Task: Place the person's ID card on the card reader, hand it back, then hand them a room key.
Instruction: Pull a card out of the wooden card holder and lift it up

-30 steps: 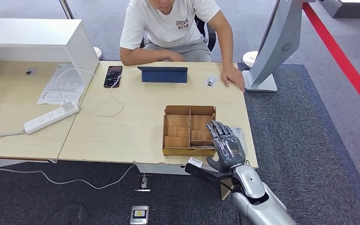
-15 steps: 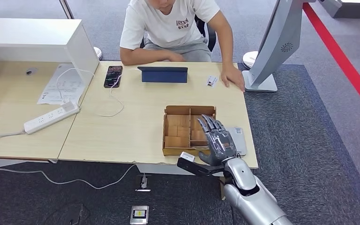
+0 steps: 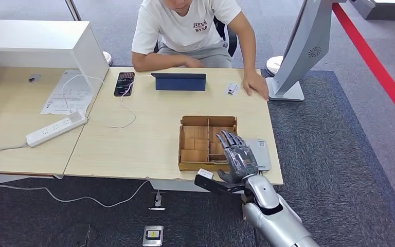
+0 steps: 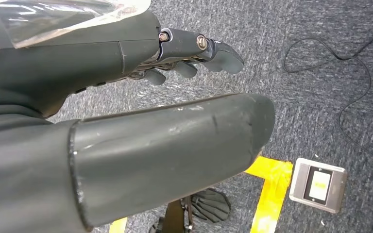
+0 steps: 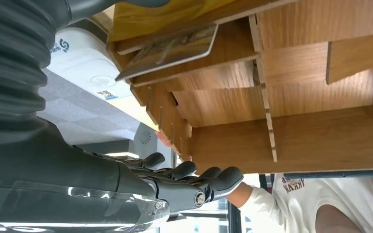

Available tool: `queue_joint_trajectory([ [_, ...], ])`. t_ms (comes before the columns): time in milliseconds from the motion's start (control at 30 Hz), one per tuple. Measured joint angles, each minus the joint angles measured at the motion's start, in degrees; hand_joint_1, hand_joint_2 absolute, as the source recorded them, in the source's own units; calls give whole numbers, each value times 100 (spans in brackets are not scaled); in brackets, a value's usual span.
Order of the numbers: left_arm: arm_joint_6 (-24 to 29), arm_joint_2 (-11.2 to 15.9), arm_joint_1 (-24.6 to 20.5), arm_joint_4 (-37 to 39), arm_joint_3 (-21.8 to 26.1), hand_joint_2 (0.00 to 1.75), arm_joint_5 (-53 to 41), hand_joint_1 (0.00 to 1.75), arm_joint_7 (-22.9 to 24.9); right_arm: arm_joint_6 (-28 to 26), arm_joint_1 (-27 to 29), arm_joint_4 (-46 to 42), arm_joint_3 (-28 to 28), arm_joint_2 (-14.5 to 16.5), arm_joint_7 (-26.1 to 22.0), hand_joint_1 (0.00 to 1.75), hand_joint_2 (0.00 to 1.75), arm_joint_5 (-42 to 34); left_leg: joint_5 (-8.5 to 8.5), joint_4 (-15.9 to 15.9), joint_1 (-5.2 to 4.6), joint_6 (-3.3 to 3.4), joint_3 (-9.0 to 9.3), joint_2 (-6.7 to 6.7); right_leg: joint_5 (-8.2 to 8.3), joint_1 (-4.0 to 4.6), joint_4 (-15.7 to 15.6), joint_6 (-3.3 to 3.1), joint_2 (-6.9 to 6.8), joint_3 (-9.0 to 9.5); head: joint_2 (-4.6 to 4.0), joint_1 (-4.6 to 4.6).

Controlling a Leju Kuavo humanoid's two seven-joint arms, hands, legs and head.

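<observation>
The right hand [image 3: 238, 156], fingers spread and empty, hovers over a partitioned plywood box [image 3: 198, 138] beside the white card reader [image 3: 261, 152]. The small ID card [image 3: 232, 89], print unreadable, lies by the person's hand [image 3: 255, 84]. The left hand [image 4: 184, 58], fingers open, holds nothing.

The person's white T-shirt [image 3: 185, 23] carries a small dark chest print in two lines, too small to read in the head view; the right wrist view shows part of it [image 5: 291, 185] as reddish block letters, not clearly legible. The white card reader [image 5: 85, 68] bears a small blue logo with lettering that cannot be made out. The ID card [image 3: 232, 89] has print too small to read
</observation>
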Motion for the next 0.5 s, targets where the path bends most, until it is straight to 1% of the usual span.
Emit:
queue_joint_trajectory([
  [500,2,-1,24,1,0,0,20,0,-1,5,110,5,0,-112,83,0,175,-87,0,0,0,0,0,1,0,0,0,0,0,-1,0,0],
])
